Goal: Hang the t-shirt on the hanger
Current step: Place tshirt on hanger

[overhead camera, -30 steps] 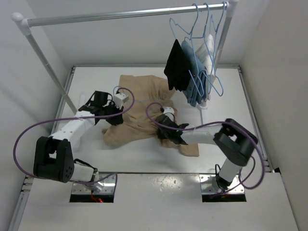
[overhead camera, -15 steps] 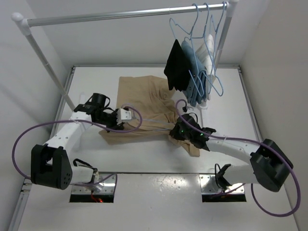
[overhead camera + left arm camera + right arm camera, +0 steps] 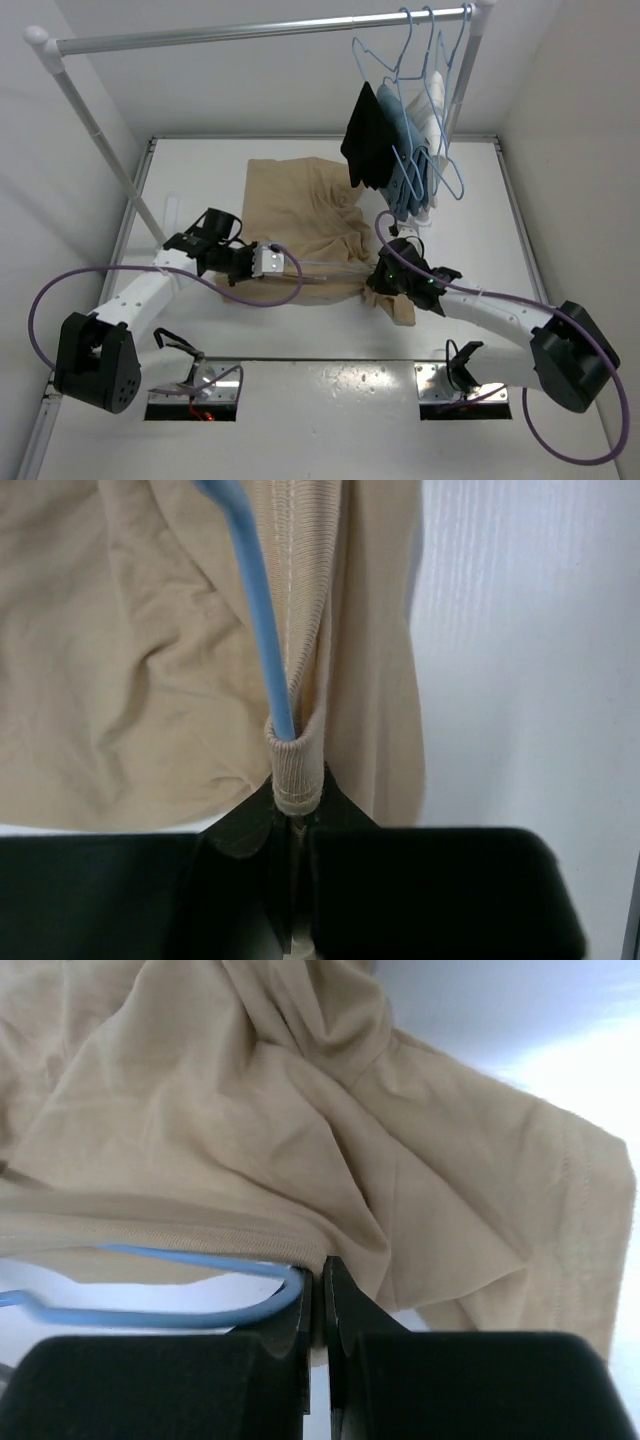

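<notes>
The tan t-shirt (image 3: 305, 205) lies crumpled mid-table, with its near edge stretched between my two grippers. My left gripper (image 3: 284, 266) is shut on the ribbed collar of the t-shirt (image 3: 150, 680). In the left wrist view (image 3: 296, 802) the pale-blue wire hanger (image 3: 256, 620) runs down into that collar fold. My right gripper (image 3: 379, 281) is shut on the shirt's edge (image 3: 330, 1130). In the right wrist view (image 3: 322, 1285) the hanger's (image 3: 160, 1316) curved end lies against my left finger. In the top view the hanger (image 3: 326, 266) shows faintly between the grippers.
A metal clothes rack (image 3: 250, 30) spans the back. Its right end holds like hangers bearing black (image 3: 366, 140), blue (image 3: 402, 165) and white clothes. A slanted rack leg (image 3: 105, 150) stands at the left. White walls close in the table (image 3: 300, 335) on both sides.
The left gripper has moved right and nearer, the right gripper right, both holding the shirt. The collar edge is now drawn taut between them, and the shirt's near part has been pulled up.
</notes>
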